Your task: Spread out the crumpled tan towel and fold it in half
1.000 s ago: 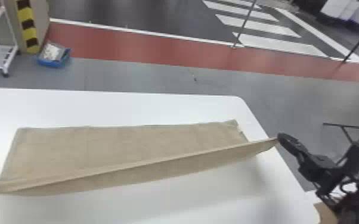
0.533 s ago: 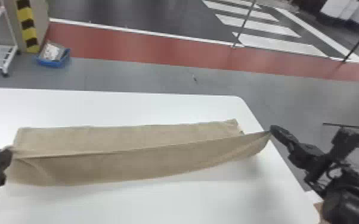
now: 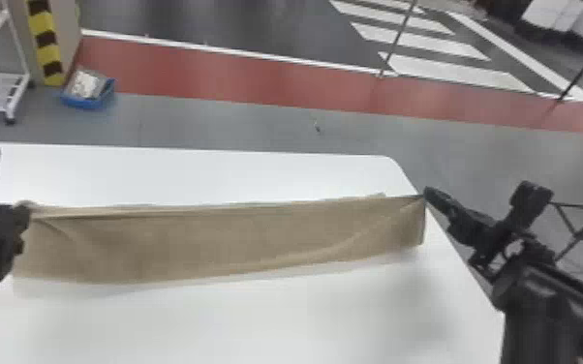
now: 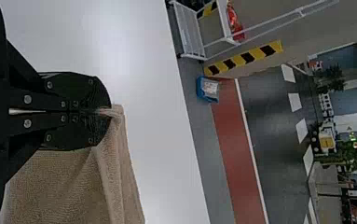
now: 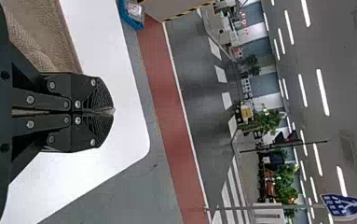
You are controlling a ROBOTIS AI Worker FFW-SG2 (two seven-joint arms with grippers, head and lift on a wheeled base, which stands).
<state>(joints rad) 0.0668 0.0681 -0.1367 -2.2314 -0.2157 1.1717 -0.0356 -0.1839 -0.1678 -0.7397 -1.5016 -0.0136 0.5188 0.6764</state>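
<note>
The half-fold appears in hand: left gripper (image 4: 103, 111) and right gripper (image 5: 113, 111), jaws closed on corners of the towel (image 3: 227, 242) over the table (image 3: 256, 319), should next lower the held edge evenly, then release.

Towel (image 3: 232, 242) taut between left hand (image 3: 23, 213), right hand (image 3: 425, 194).

Your right arm (image 3: 542, 295): black, rounded casing with a soft sheen. Your left pincer (image 3: 25, 212) and right pincer (image 3: 426, 192): matching flat black plates, blunt curved ends, pale round screws, fine ribbing near the tips
</note>
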